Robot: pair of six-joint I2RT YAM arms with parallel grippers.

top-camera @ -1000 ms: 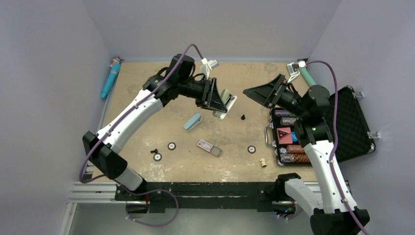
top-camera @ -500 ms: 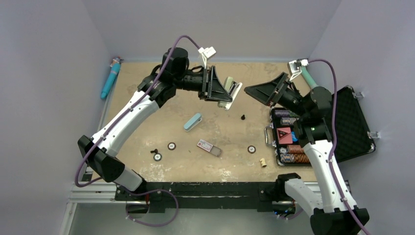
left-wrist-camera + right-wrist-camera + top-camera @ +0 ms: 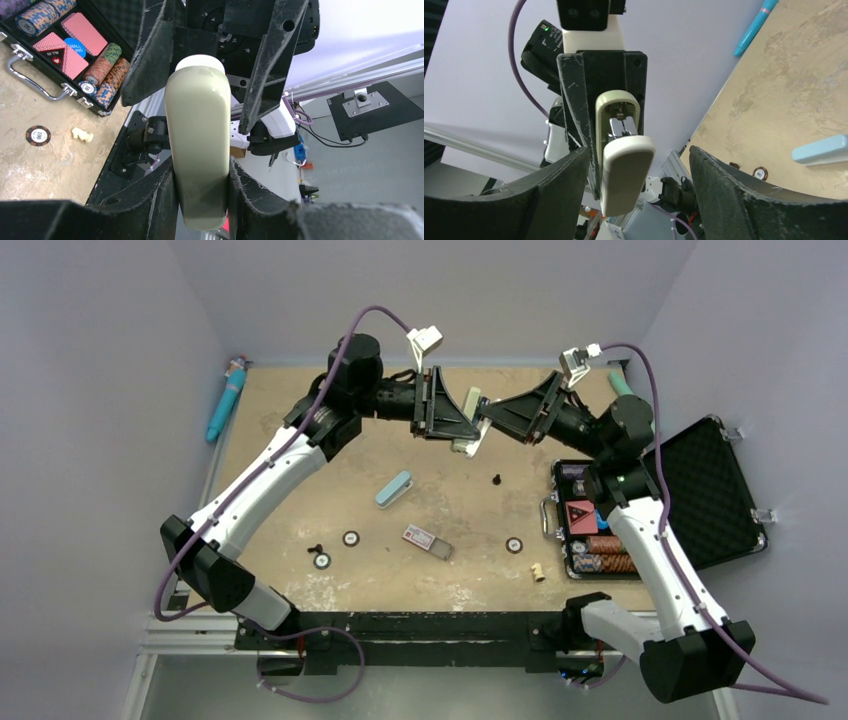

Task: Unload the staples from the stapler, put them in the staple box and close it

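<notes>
Right wrist view: my right gripper [image 3: 639, 150] is spread wide, flanking the stapler [image 3: 624, 170] at its hinged-open end without touching it. Just beyond, the left gripper [image 3: 200, 172] pinches its body, holding it in the air above the table [image 3: 784, 90]. Opening looks done. I can't make out the staples, so I'd judge pulling them out is what's left.

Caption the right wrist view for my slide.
Left gripper holds the opened beige stapler between the open fingers of the right gripper.
</notes>
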